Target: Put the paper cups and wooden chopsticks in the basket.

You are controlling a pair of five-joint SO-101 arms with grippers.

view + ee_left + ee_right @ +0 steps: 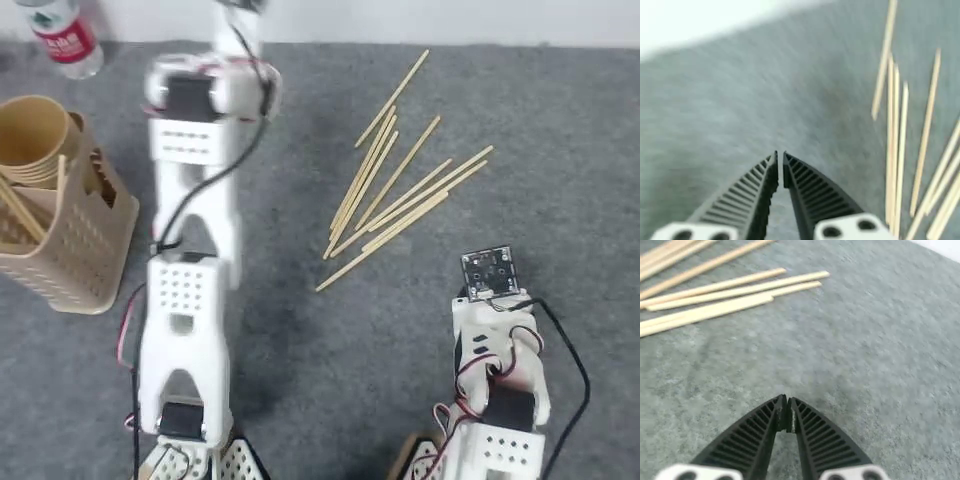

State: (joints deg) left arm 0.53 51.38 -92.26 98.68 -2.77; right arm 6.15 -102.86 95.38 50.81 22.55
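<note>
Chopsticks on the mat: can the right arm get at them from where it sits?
Probably yes. The chopsticks lie flat on the grey mat ahead of the right gripper, with nothing between them. The gripper is shut and would need to open first.

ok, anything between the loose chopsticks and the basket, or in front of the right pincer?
Yes. The left arm lies stretched across the mat between the chopsticks and the basket. From the right pincer to the chopsticks, only bare mat.
</note>
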